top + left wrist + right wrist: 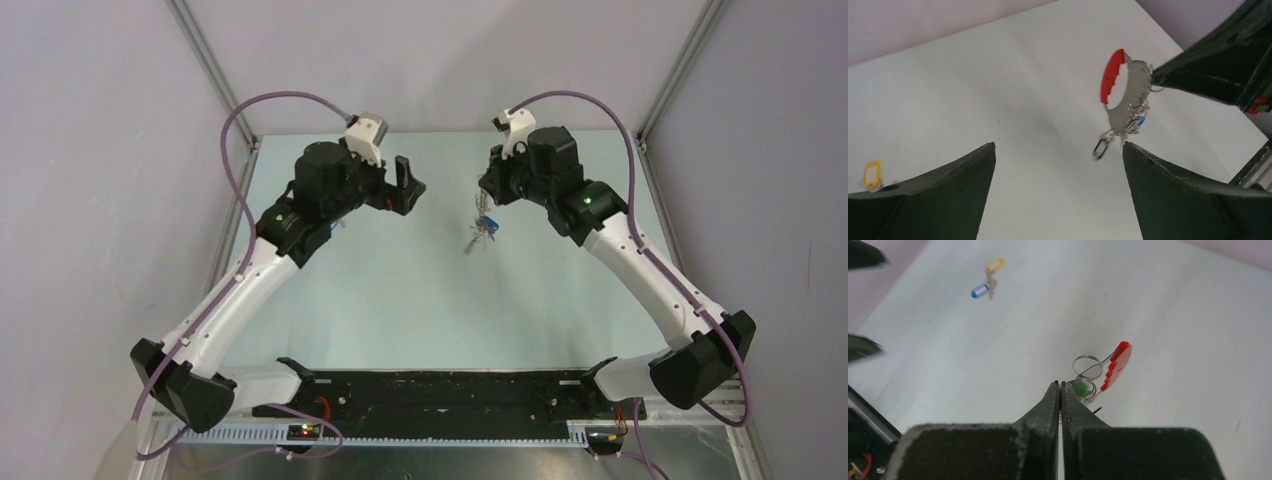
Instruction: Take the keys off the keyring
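My right gripper [1059, 385] is clenched on the keyring [1134, 85]; left gripper [1058, 146] is released; I'd pinch the dangling keys [1129, 127] low, squarely.

Table [420, 300]: I read a pale, matte, flat top.
Yellow-tagged key [993, 264]: lying on the table.
Blue-tagged key [980, 290]: on the table, just beside the yellow-tagged key.
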Robot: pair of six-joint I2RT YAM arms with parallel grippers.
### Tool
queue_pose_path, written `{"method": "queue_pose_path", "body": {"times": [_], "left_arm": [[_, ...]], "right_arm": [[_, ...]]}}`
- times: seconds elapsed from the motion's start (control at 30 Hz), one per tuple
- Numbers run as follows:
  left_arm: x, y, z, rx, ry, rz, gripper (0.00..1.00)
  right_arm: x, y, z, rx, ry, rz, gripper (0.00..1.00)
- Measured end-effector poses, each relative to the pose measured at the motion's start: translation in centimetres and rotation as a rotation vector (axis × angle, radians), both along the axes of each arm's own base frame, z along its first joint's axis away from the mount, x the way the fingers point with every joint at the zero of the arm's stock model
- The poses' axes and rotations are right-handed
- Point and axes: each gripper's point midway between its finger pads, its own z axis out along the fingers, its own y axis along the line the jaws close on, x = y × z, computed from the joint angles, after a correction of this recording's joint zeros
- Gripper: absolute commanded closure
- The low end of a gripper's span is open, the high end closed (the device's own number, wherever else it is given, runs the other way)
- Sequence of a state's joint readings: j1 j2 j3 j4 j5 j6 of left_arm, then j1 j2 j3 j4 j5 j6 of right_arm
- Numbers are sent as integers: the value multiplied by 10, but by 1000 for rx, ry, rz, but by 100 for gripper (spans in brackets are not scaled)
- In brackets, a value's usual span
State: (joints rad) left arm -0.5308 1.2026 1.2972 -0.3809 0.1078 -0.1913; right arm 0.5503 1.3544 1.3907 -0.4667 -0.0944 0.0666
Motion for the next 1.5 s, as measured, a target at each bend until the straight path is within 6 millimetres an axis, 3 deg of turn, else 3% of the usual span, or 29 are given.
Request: {"method": "queue_pose_path", "body": {"times": [0.23,0.37,0.47,0.67,0.87,0.97,1.27,1.5], "left_arm": [[0,-22,13,13,-182,-95,0],[-20,-24,-18,-5,-228,-176,0],[-27,-25,-25,-19,-251,-194,0],[-30,-28,-2,-76,-367,-205,4],[-35,-34,4,-66,-429,-233,6],[-36,-36,0,-44,-442,-246,6],[-30,-59,-15,14,-431,-298,8],[-32,-77,8,11,-484,-336,8]], "right_arm": [[-3,25,57,96,-95,98,100],[-7,36,71,126,-118,147,100],[-3,40,76,135,-128,157,100],[1,47,79,165,-161,157,100],[-12,60,48,156,-133,186,100],[-18,65,42,151,-122,202,100],[-39,62,72,197,-177,207,100],[-46,53,90,226,-209,182,100]]}}
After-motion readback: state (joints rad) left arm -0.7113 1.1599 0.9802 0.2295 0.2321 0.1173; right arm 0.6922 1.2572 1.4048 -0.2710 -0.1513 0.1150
